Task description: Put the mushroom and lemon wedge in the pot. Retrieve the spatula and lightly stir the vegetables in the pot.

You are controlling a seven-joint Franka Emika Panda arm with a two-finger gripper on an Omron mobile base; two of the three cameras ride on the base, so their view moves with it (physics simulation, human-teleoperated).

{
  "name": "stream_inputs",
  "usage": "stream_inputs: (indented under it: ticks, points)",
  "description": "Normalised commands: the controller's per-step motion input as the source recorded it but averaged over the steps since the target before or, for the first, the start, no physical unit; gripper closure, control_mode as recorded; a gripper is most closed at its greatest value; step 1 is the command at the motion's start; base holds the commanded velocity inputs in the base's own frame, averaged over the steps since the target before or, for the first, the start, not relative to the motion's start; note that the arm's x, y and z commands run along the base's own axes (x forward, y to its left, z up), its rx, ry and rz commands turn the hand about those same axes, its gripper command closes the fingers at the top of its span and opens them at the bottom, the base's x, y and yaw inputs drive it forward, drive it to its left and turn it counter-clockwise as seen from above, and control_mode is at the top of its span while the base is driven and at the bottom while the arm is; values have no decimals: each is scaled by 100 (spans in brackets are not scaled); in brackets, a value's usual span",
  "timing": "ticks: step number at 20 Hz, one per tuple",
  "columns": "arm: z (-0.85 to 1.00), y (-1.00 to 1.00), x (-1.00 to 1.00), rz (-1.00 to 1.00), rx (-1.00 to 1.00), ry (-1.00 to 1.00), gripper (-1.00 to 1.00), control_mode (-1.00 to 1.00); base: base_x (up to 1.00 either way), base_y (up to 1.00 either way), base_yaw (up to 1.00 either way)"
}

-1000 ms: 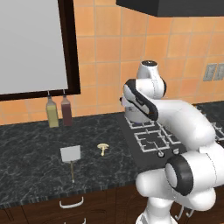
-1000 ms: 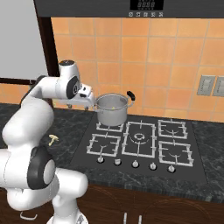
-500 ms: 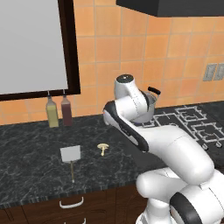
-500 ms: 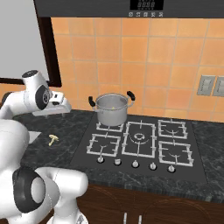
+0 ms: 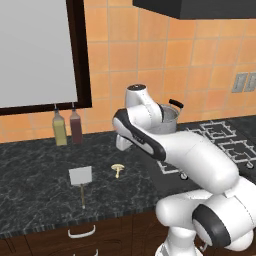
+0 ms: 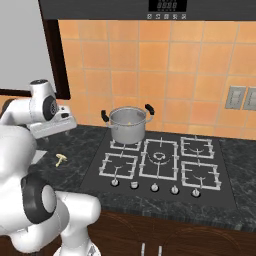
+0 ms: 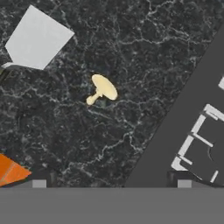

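Note:
The mushroom lies on its side on the dark counter, cap up-right, above and between my fingertips. My gripper hangs open and empty above it, hovering over the counter just behind the mushroom in the left base view. The spatula lies flat to the mushroom's left, its grey blade away from the jaws. The steel pot stands on the back left burner, with a small yellow piece, the lemon wedge, inside it.
Two bottles stand against the wall behind the spatula. The stove begins just right of the mushroom, and its edge runs along the right of the hand view. The counter's front edge lies close to the spatula handle.
The arm has swung left from the pot to above the counter by the mushroom. The jaws have stayed open and empty.

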Motion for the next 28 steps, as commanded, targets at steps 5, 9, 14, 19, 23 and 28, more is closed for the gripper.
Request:
stream_inputs:
  ticks: [5,9,14,19,23,28]
  points:
    - [-26,25,15,32,0,18,-100,-100,0,0,0]
    - [-50,29,22,15,-4,0,-100,-100,0,0,0]
    - [-47,23,26,5,-1,0,-100,-100,0,0,0]
    - [-43,19,14,0,0,2,-100,-100,0,0,0]
    - [-30,16,11,0,0,0,-100,-100,0,0,0]
    - [-20,-3,19,1,0,0,-100,-100,0,0,0]
